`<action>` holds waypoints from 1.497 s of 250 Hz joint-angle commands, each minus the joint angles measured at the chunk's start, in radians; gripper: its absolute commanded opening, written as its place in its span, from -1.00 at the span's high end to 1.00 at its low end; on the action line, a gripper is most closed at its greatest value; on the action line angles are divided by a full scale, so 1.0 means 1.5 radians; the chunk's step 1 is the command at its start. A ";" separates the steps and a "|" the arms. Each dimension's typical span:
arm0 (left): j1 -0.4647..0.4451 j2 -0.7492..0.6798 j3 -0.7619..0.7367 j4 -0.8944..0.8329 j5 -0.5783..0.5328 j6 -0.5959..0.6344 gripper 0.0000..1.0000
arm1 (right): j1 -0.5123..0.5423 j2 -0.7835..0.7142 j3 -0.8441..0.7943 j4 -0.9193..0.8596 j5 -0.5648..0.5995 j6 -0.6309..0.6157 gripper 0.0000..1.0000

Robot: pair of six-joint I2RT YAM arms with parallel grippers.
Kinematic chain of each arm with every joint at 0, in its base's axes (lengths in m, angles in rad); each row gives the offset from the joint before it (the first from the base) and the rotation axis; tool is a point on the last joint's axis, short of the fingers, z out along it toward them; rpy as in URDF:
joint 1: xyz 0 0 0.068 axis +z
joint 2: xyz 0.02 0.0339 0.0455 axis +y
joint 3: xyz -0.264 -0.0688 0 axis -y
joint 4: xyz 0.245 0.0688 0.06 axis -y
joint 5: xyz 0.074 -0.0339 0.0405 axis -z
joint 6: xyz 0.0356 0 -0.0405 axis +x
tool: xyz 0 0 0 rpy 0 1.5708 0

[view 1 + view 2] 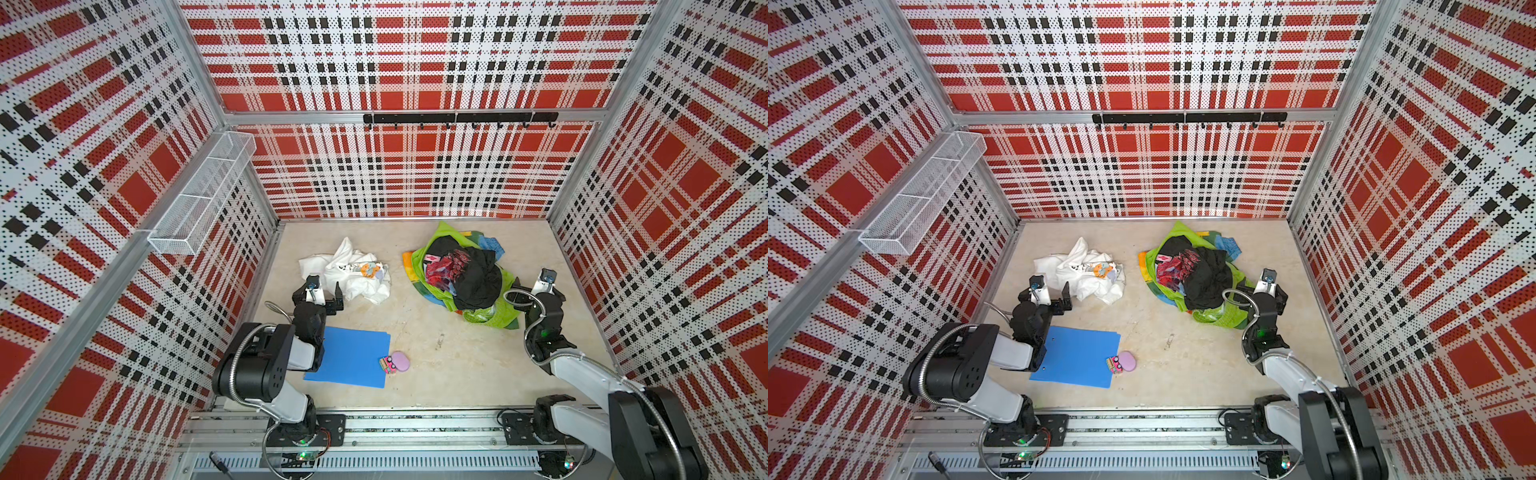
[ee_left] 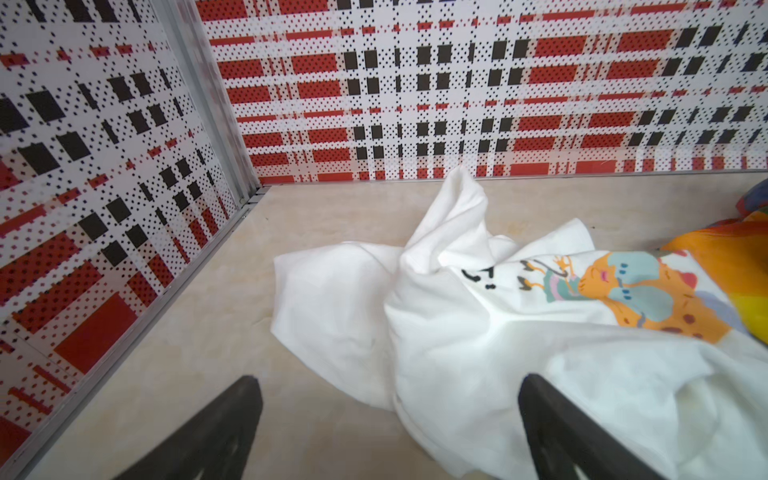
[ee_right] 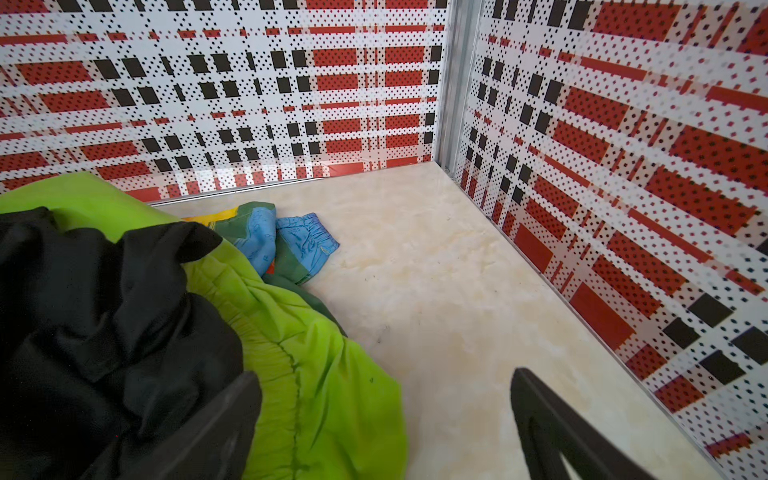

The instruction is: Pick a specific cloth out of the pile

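**A:** Where is the crumpled white T-shirt (image 1: 353, 274) with the orange-and-grey cartoon print to be found?

**B:** It is seen lying by itself on the beige marbled table (image 1: 436, 357), toward the far left corner. A narrow strip of bare table is left between it and the heap of mixed clothes (image 1: 461, 274), which is piled nearer the far right corner.

**A:** How is the left gripper (image 2: 388, 384) set?

**B:** Its black fingers (image 2: 232, 415) are spread wide, and nothing is held between them. One finger is seen over the near edge of the white T-shirt; whether the fabric is touched cannot be told.

**A:** And the right gripper (image 3: 384, 378)?

**B:** It is spread wide too, and nothing is gripped. It is placed at the heap's right side, one finger over the black garment (image 3: 104, 311), with the lime-green fabric (image 3: 324, 374) shown beside that finger.

**A:** What else is noted?

**B:** A flat blue folder (image 1: 353, 357) is laid near the front left corner.
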 commanded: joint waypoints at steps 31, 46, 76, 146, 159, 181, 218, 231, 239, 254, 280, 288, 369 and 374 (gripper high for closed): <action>0.040 -0.002 0.059 -0.042 0.077 -0.031 -0.99 | -0.016 0.118 -0.003 0.201 -0.019 -0.039 -1.00; 0.040 -0.002 0.060 -0.046 0.078 -0.032 -0.98 | -0.018 0.151 -0.001 0.236 -0.014 -0.047 -1.00; 0.041 -0.004 0.059 -0.045 0.077 -0.033 -0.98 | -0.020 0.168 0.006 0.252 -0.021 -0.067 -1.00; 0.041 -0.004 0.059 -0.045 0.077 -0.033 -0.98 | -0.040 0.247 -0.061 0.443 -0.087 -0.071 -1.00; 0.040 -0.003 0.059 -0.045 0.077 -0.034 -0.99 | -0.039 0.256 -0.039 0.417 -0.069 -0.068 -1.00; 0.041 -0.004 0.059 -0.045 0.077 -0.033 -0.98 | -0.040 0.251 -0.038 0.408 -0.052 -0.060 -1.00; 0.040 -0.004 0.059 -0.045 0.077 -0.033 -0.98 | -0.039 0.260 -0.035 0.417 -0.043 -0.060 -1.00; 0.040 -0.004 0.059 -0.045 0.076 -0.033 -0.98 | -0.040 0.259 -0.037 0.420 -0.042 -0.060 -1.00; 0.041 -0.004 0.059 -0.044 0.077 -0.033 -0.98 | -0.040 0.259 -0.036 0.419 -0.053 -0.063 -1.00; 0.040 -0.004 0.059 -0.045 0.077 -0.033 -0.98 | -0.049 0.256 -0.048 0.433 -0.163 -0.092 -1.00; 0.040 -0.004 0.059 -0.045 0.077 -0.033 -0.98 | -0.055 0.254 -0.046 0.430 -0.242 -0.116 -1.00; 0.040 -0.004 0.059 -0.045 0.077 -0.033 -0.98 | -0.055 0.258 -0.035 0.416 -0.216 -0.105 -1.00; 0.039 -0.004 0.059 -0.045 0.077 -0.033 -0.98 | -0.073 0.256 -0.022 0.382 -0.199 -0.075 -1.00; 0.040 -0.003 0.059 -0.045 0.077 -0.034 -0.98 | -0.073 0.255 -0.022 0.379 -0.201 -0.074 -1.00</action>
